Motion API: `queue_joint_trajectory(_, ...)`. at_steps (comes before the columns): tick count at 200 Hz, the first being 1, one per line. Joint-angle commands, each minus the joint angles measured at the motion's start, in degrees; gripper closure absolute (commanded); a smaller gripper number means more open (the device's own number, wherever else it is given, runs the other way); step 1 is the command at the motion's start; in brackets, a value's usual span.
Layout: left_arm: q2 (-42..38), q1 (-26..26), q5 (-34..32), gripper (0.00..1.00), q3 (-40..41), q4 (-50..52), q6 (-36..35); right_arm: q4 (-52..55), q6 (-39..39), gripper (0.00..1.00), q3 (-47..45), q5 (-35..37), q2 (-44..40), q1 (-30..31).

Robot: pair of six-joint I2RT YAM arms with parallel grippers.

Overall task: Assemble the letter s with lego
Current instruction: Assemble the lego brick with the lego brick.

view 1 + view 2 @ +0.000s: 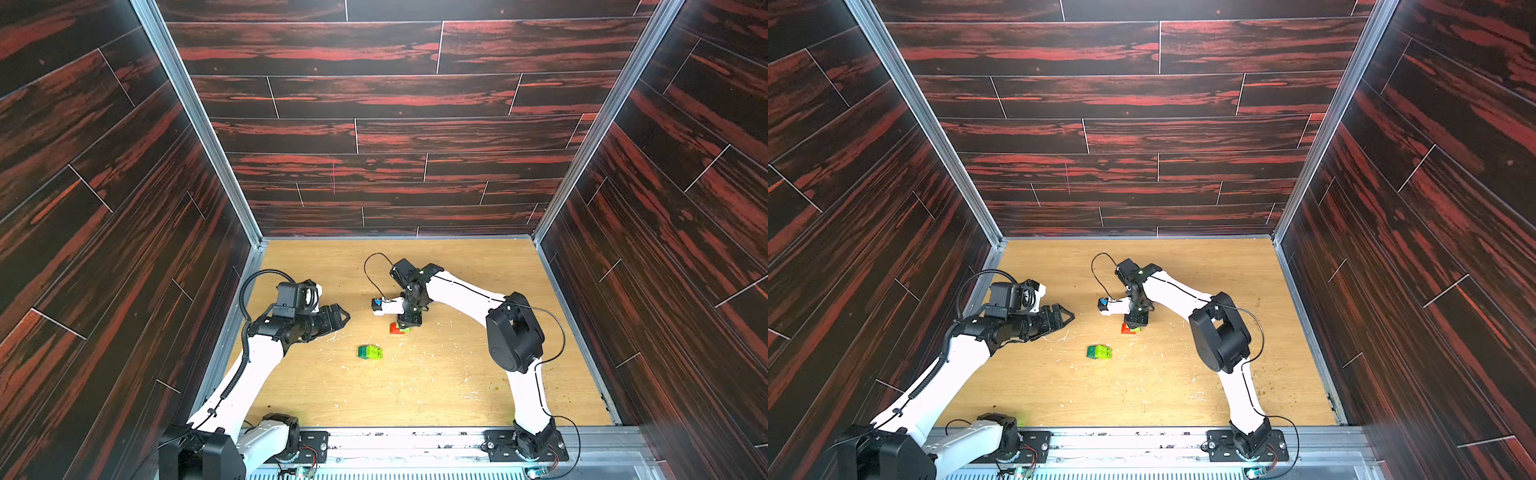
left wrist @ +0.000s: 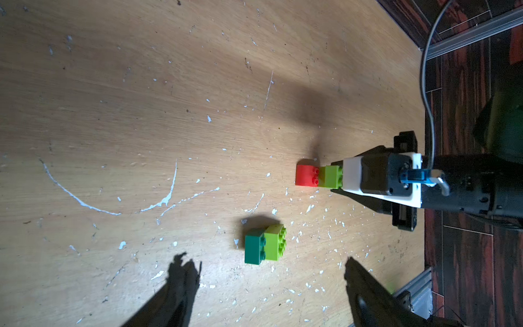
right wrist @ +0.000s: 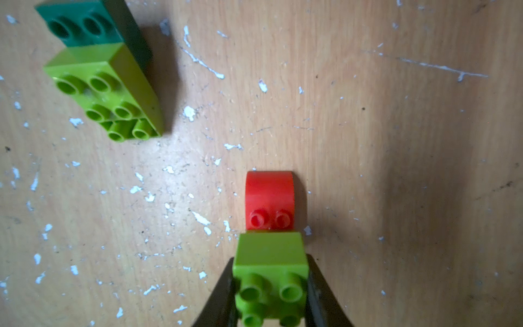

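The lego stands in two separate groups on the wooden floor; a joined letter s is not in view. My right gripper (image 1: 409,323) points straight down, shut on a lime green brick (image 3: 270,254). That brick sits over one end of the red brick (image 3: 268,192), whose two free studs show. Nearer the front lies a stepped cluster: a dark green brick (image 2: 254,249) joined to lime green lego (image 2: 274,245). My left gripper (image 2: 266,269) hovers left of the cluster, open and empty, its fingers (image 1: 343,318) pointing toward the bricks.
The wooden floor (image 1: 457,374) is scratched and flecked with white chips. Dark panelled walls with metal corner posts (image 1: 582,332) close in three sides. The arm bases sit on a rail (image 1: 395,440) at the front edge.
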State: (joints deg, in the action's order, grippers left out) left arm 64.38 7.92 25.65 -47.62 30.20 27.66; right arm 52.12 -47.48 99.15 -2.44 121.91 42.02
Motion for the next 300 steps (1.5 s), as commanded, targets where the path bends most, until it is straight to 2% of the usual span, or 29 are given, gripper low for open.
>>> queue_joint_trajectory(1, 0.5, -0.3, 1.2, 0.16, -0.3, 1.2, -1.3, 3.2, -0.3, 0.76, 0.9, 0.4, 3.6, 0.7)
queue_joint_trajectory(70, 0.7, -0.3, 2.1, 0.16, -0.1, 0.9, -1.6, 5.3, 1.9, 0.76, 4.4, 2.1, 7.4, 1.2)
queue_joint_trajectory(162, 2.0, -0.3, 4.5, 0.16, 0.2, 1.0, -3.0, 7.2, 5.4, 0.79, 5.8, 8.2, 11.9, 2.1)
queue_joint_trajectory(217, 2.6, -0.3, 5.0, 0.16, 0.2, 1.4, -3.6, 7.0, 4.7, 0.79, 5.5, 7.1, 12.0, 2.1)
queue_joint_trajectory(238, 2.7, -0.3, 5.4, 0.16, 0.1, 1.4, -3.7, 6.6, 4.3, 0.74, 6.1, 5.3, 10.5, 2.3)
queue_joint_trajectory(279, 2.5, -0.3, 5.0, 0.16, -0.8, 2.2, -4.4, 6.9, 3.5, 0.54, 8.2, 5.7, 7.3, 3.2)
queue_joint_trajectory(300, 2.4, -0.3, 5.2, 0.16, -0.6, 4.4, -4.5, 6.7, 3.6, 0.47, 9.9, 5.9, 5.9, 3.3)
